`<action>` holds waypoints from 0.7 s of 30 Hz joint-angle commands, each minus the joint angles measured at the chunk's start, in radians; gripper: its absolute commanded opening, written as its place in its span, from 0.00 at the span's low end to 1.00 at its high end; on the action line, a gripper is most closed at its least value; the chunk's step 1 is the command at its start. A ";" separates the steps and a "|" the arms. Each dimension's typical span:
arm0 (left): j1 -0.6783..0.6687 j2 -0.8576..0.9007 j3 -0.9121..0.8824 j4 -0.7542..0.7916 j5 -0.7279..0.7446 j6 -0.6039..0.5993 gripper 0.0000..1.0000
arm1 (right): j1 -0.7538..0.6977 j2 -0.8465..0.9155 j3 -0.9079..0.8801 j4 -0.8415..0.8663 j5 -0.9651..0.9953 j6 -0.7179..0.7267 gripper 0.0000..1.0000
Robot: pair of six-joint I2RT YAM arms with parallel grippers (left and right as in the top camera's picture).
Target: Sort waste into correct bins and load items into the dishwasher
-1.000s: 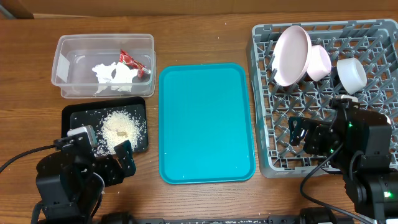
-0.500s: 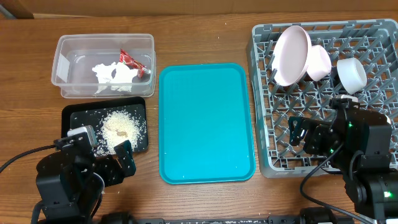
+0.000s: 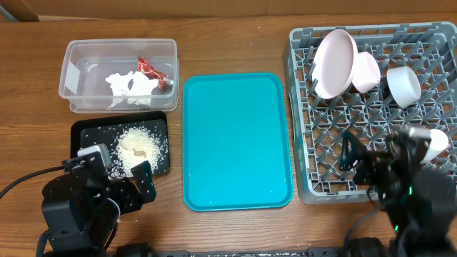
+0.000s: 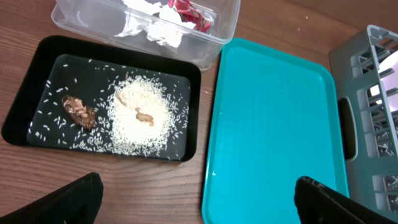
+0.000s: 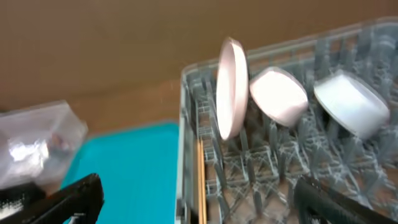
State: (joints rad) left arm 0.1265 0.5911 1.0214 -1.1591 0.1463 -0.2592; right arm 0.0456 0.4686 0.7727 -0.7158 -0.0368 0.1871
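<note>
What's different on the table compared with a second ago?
The right arm rose a little, uncovering a white object in the rack. The right hand is open and empty. The left hand, plate, clear tub, black tray and teal tray stayed put.
</note>
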 commanded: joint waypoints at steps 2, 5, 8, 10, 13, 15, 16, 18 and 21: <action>0.003 -0.004 -0.007 0.000 0.007 -0.010 1.00 | -0.002 -0.212 -0.233 0.181 -0.023 -0.004 1.00; 0.003 -0.004 -0.007 0.000 0.008 -0.010 1.00 | -0.002 -0.322 -0.368 0.303 -0.059 -0.005 1.00; 0.003 -0.004 -0.007 0.000 0.007 -0.010 1.00 | -0.002 -0.423 -0.507 0.446 -0.062 -0.005 1.00; 0.003 -0.004 -0.007 0.000 0.007 -0.010 1.00 | -0.002 -0.466 -0.569 0.522 -0.062 -0.005 1.00; 0.003 -0.004 -0.007 0.000 0.007 -0.010 1.00 | -0.002 -0.466 -0.635 0.655 -0.061 -0.005 1.00; 0.003 -0.004 -0.007 0.000 0.008 -0.010 1.00 | -0.002 -0.466 -0.673 0.725 -0.060 -0.005 1.00; 0.003 -0.004 -0.007 0.000 0.007 -0.010 1.00 | -0.002 -0.466 -0.691 0.755 -0.053 -0.005 1.00; 0.003 -0.004 -0.007 0.000 0.008 -0.010 1.00 | -0.002 -0.466 -0.738 0.813 -0.042 -0.005 1.00; 0.003 -0.004 -0.007 0.000 0.007 -0.010 1.00 | -0.002 -0.466 -0.764 0.807 -0.023 -0.009 1.00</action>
State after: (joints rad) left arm 0.1265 0.5911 1.0195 -1.1591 0.1463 -0.2596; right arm 0.0456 0.0143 0.0414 0.1032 -0.0872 0.1829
